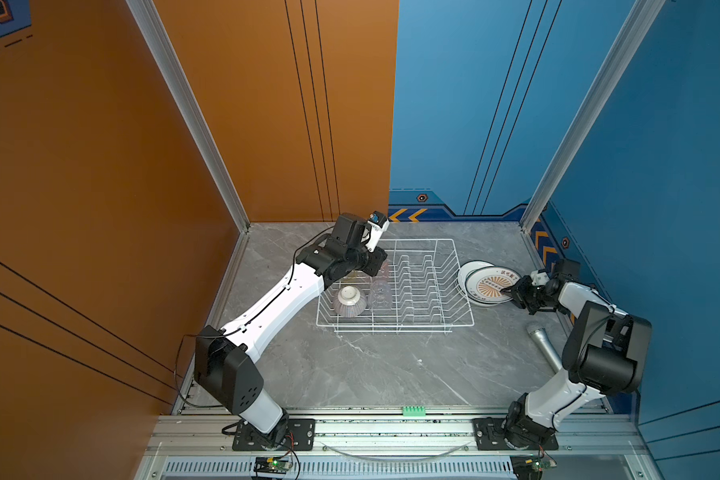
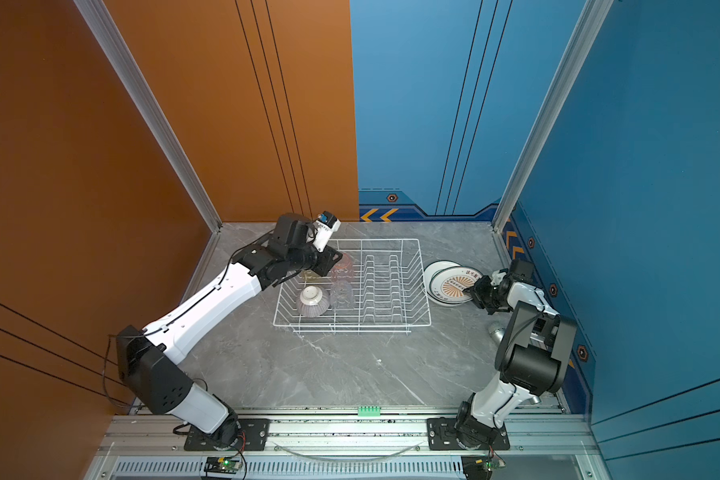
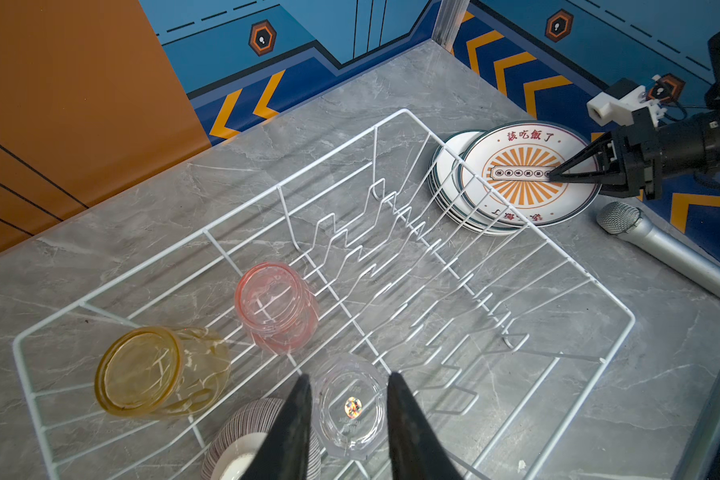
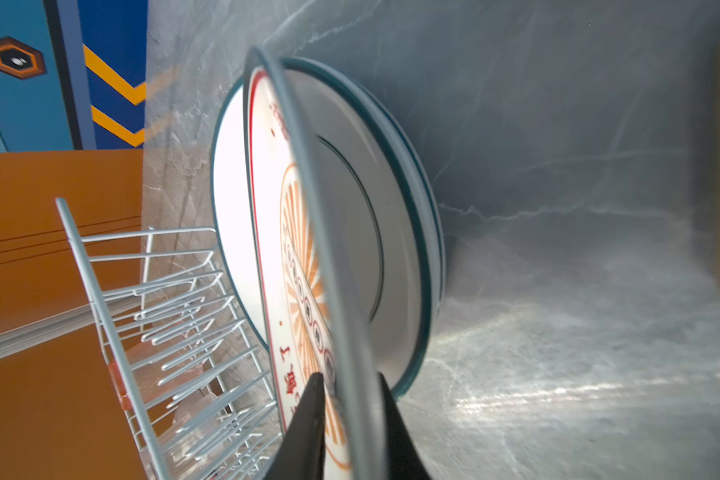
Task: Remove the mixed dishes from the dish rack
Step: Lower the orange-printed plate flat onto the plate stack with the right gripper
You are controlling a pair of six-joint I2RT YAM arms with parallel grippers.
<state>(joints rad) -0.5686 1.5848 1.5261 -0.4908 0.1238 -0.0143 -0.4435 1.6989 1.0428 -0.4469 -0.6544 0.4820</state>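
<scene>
We take a top view as the dial, twelve at the back wall. The dish rack (image 1: 416,286) sits mid-table: thin white wire, flared sides, a row of bent upright prongs along its floor. Its nine o'clock end holds the glassware: a pink tumbler (image 3: 275,307), ribbed and translucent; a yellow tumbler (image 3: 142,374) tipped on its side; a clear tumbler (image 3: 350,407), faceted, base up; and at eight o'clock a bowl (image 1: 350,301), finely striped, foot up. The left gripper (image 3: 348,374) frames the clear tumbler from above, jaws moderately apart, one black finger on either side. The left arm (image 1: 283,295) mostly hides the yellow tumbler in both top views. At three o'clock, just outside the rack wall, glossy white plates (image 1: 485,286) with dark rims lie stacked on the grey marbled table (image 1: 391,374). The right gripper (image 4: 348,376) straddles the rim of the top plate (image 3: 516,195), jaws narrow; we cannot tell whether they pinch it. A silver microphone (image 1: 543,345) with a mesh head lies at four o'clock, near the plates.
</scene>
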